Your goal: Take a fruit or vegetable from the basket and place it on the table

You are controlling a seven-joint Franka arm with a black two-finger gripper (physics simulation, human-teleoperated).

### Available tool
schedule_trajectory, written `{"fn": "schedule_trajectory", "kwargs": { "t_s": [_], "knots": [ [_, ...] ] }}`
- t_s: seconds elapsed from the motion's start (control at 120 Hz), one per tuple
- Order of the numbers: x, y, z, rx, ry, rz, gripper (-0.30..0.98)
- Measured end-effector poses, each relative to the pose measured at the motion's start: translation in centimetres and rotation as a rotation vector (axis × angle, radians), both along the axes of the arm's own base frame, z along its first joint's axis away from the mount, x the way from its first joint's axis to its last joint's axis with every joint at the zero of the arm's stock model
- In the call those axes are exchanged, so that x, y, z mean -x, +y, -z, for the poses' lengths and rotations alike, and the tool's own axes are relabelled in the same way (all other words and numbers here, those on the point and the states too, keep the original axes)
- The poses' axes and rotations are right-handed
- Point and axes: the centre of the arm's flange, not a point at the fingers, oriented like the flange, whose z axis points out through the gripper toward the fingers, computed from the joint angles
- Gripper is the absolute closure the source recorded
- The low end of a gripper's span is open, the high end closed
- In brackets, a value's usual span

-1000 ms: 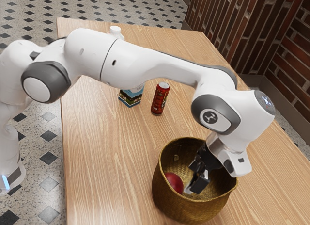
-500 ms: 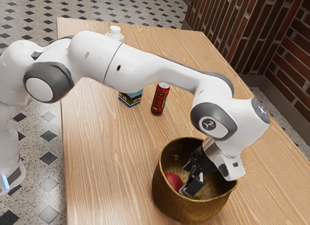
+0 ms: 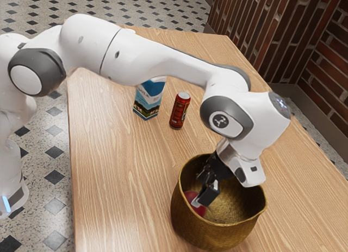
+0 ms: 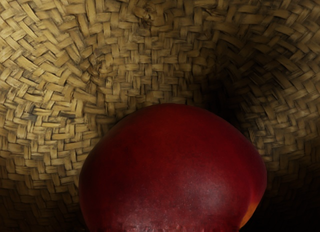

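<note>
OK so the red fruit (image 3: 191, 196) is down in the basket (image 3: 212, 237), up against or near the wall on the exterior view's left, and the hand (image 3: 202, 189) is right over it w/ its two fingers spread. Can't tell if either one touches it tbh. Skin looks smooth w/ an orange patch low on one side, so prob a mango or nectarine, def not feather light. IMO it's firm enough for a snug squeeze but could bruise if the hand goes too hard, and a rounded shape like that may slip out if it's grabbed high. Best hold is prob low, across the widest part, one finger each side, w/o snagging the weave. FWIW the basket is deep, so a straight lift past the rim seems safest. The table (image 3: 125, 181) is pale wood w/ long grain, hard and flat, so set it down gently bc it might roll. There's bare wood btwn the basket and the long edge at the exterior view's left. The red can (image 3: 180, 111) and milk carton (image 3: 149, 97) stand nearer the far short edge. Room's got a brick wall (image 3: 272, 35) and a speckled floor (image 3: 51, 197) w/ dark diamonds, btw.
</note>
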Motion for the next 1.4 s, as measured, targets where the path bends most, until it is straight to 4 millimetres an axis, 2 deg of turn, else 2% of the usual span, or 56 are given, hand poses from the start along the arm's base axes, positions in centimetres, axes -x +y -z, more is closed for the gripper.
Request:
{"fn": "schedule_trajectory", "kwargs": {
  "t_s": [0.275, 0.658, 0.75, 0.908, 0.967, 1.133, 1.217, 1.283, 1.333, 1.4],
  "knots": [
    [0.7, 0.6, 3.9, -0.027, 0.05, -0.005, 0.0],
    [0.5, 0.8, 6.6, -0.025, 0.057, -0.015, 0.0],
    [0.4, 0.9, 6.8, -0.021, 0.051, -0.017, 0.03],
    [0.3, 0.8, 6.4, -0.014, 0.034, -0.016, 0.21],
    [0.3, 0.8, 6.2, -0.012, 0.028, -0.015, 0.18],
    [0.5, 1.0, 4.4, 0.008, 0.004, -0.015, 0.15],
    [0.8, 1.0, 2.8, 0.023, -0.016, -0.012, 0.15],
    [1.0, 0.6, -0.4, 0.056, -0.064, -0.001, 0.16],
    [0.7, 0.0, -3.6, 0.091, -0.121, 0.01, 0.16],
    [0.9, -1.7, -7.5, 0.136, -0.194, 0.04, 0.15]
  ]
}}
